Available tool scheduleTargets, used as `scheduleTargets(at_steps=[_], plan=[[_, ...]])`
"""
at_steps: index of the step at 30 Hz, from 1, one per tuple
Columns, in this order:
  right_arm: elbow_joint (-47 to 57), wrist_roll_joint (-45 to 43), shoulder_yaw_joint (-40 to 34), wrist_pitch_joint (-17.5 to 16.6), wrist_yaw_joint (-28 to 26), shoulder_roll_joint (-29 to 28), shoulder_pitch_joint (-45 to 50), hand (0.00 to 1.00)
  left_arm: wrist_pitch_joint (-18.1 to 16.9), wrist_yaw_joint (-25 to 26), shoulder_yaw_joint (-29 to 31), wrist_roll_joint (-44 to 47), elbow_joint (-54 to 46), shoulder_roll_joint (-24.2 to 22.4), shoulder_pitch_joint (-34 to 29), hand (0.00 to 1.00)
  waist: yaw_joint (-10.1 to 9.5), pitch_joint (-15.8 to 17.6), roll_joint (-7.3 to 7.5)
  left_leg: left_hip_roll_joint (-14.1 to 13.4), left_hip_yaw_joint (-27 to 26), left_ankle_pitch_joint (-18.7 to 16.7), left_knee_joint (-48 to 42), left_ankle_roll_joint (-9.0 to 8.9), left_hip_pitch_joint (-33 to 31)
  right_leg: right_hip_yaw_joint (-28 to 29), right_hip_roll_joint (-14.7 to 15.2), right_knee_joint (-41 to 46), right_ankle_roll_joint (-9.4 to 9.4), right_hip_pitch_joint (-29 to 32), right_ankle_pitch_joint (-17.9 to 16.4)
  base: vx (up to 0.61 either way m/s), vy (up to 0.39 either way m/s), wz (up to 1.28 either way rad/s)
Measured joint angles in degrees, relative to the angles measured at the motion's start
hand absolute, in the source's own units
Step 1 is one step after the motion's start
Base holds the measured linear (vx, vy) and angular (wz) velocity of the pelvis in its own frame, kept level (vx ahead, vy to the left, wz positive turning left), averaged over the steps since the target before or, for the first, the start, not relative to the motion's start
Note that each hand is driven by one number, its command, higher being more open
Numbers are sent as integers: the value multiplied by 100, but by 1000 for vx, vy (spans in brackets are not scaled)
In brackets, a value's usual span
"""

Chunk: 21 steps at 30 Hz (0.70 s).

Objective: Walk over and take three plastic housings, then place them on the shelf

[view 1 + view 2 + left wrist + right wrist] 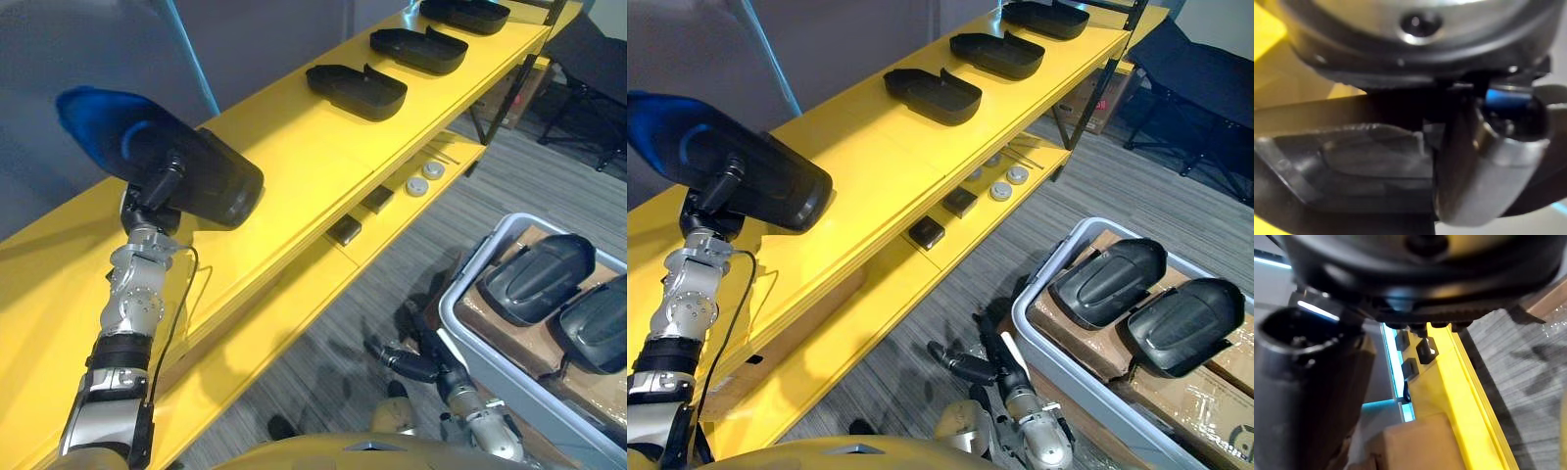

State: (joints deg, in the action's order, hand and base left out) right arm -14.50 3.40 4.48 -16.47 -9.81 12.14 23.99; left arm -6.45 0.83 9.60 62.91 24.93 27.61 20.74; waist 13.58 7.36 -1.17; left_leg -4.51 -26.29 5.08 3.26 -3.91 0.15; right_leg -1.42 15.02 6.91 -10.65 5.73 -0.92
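My left hand [154, 186] is raised over the near end of the yellow shelf top [294, 166], shut on a black plastic housing [214, 178] that hangs tilted just above the surface; the left wrist view shows that housing [1352, 161] beside the thumb [1479, 166]. Three more black housings [356, 90] [418, 49] [465, 14] lie in a row farther along the shelf. Two others [1107, 279] [1183, 326] rest in the grey bin [1043, 284] at the right. Low beside the bin, my right hand [968, 365] hangs open and holds nothing.
The lower yellow shelf [392, 230] carries two small dark boxes [344, 230] and white round discs [419, 185]. Cardboard boxes line the bin [1068, 323], and another sits under the shelf [818, 318]. A black folding chair [588, 69] stands at the far right on grey carpet.
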Motion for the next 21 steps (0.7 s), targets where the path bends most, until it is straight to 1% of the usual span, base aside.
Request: scheduleTargets(at_steps=[1,2,3,5,6,8,10,11,12,14,15,18,19,21], plan=[[-3,0,49,0,26,0,-1,100,-3,57,62,65,0,0,34,0,3,51,26,1,0,9,1,4,-8,7,0,15,0,17,0,-40,5,2],[-3,1,96,0,69,-1,-12,100,-3,226,116,283,2,-7,93,0,8,130,57,2,5,20,0,8,-26,5,0,14,-3,27,4,0,0,0],[-3,1,112,0,111,3,-10,100,-2,319,141,412,2,-21,109,0,9,143,61,3,12,25,0,8,-52,1,1,14,-3,45,5,-25,5,4],[-3,-1,175,0,288,19,-15,100,-11,678,294,748,10,-112,119,0,25,230,65,3,25,39,0,16,-88,-6,0,20,-5,62,7,11,1,4],[-3,-2,192,0,322,37,-13,100,-32,756,322,842,25,-148,123,0,30,255,58,3,35,42,-1,18,-93,-14,0,24,-5,48,7,37,-3,6],[-5,-9,298,-1,448,108,-13,100,-170,1124,417,1133,51,-310,147,0,54,352,64,-1,80,71,-5,20,-103,-56,-1,26,-1,25,4,33,-2,9],[-6,-37,323,-2,520,113,-4,100,-375,1250,460,1133,34,-383,241,0,53,387,55,-7,114,78,-13,22,-128,-95,-2,26,2,20,2,12,0,10],[-7,-49,359,-13,585,113,-13,100,-427,1493,505,1157,77,-385,335,0,56,422,38,-7,125,84,-14,26,-142,-109,-1,28,5,24,1,-1,8,8],[-9,-49,416,-22,648,118,-12,100,-517,1604,525,1157,85,-387,365,0,56,452,33,-10,126,84,-18,26,-142,-110,-1,37,10,26,-3,-5,10,3],[-54,-51,491,-46,684,125,-8,100,-505,1665,595,1159,96,-387,369,0,56,470,24,-15,127,83,-19,26,-141,-113,-1,61,25,34,-18,0,0,0],[-63,-53,556,-48,691,144,2,100,-401,1634,683,1145,105,-386,375,100,54,517,12,-16,136,84,-23,26,-131,-121,0,102,50,33,-36,0,0,0],[-62,-57,579,-56,690,154,4,100,-265,1545,705,1083,128,-384,376,100,34,581,-11,-16,138,86,-24,25,-123,-124,4,113,53,26,-38,0,0,0],[-63,-84,583,-56,687,175,10,100,-106,1393,698,892,187,-371,374,100,8,610,-54,-17,145,91,-22,22,-118,-133,4,121,52,19,-39,0,0,0],[-62,-191,650,-55,691,283,-1,100,91,1260,630,536,272,-353,368,100,-31,666,-121,-18,146,95,-12,18,-74,-135,6,158,52,-4,-47,0,0,0]])
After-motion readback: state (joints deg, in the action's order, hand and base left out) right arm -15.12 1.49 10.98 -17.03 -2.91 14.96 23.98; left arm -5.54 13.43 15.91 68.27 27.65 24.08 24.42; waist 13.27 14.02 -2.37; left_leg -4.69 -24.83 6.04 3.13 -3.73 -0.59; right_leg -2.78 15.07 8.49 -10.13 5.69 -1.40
